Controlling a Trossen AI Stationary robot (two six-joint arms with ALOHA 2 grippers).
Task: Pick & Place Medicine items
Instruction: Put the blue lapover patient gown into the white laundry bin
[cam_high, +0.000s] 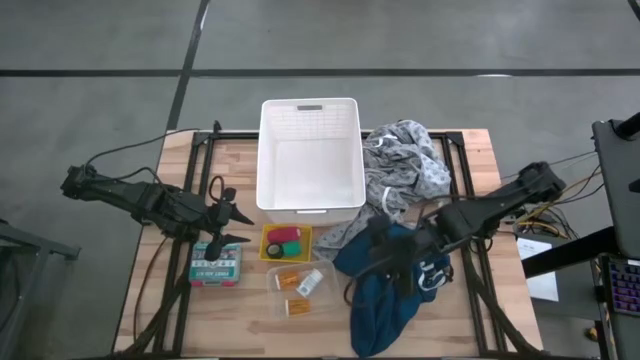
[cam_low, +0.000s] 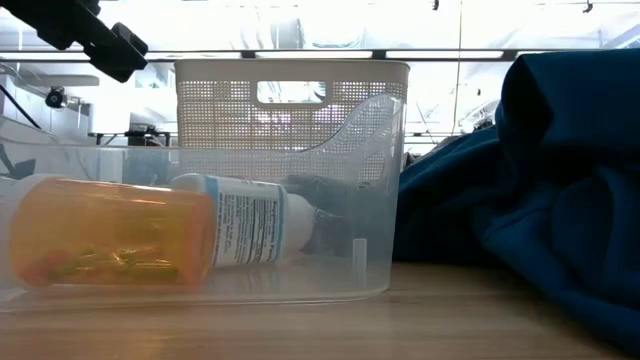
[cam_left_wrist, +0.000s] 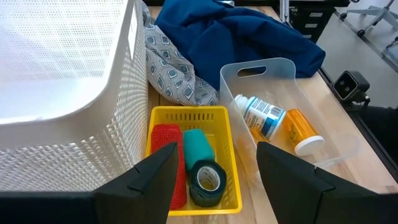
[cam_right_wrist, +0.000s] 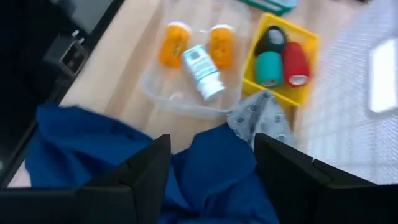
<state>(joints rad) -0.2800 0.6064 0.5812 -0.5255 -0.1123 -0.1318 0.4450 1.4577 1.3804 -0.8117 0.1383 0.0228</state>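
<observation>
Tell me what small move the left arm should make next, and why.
Probably lower the left claw onto the dark green roll in the yellow basket. It hovers open to the left of that basket, and the roll sits ahead of its fingers with the teal roll and red roll beside it. The right claw is over the blue cloth, gripping it.

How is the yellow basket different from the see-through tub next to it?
The yellow basket is bright and solid-coloured with slatted sides; the clear tub is see-through with smooth walls. The yellow basket holds rolls: a red one, a teal one and a dark one. The clear tub holds a white labelled bottle and orange pill bottles. Both sit on the wooden table.
</observation>
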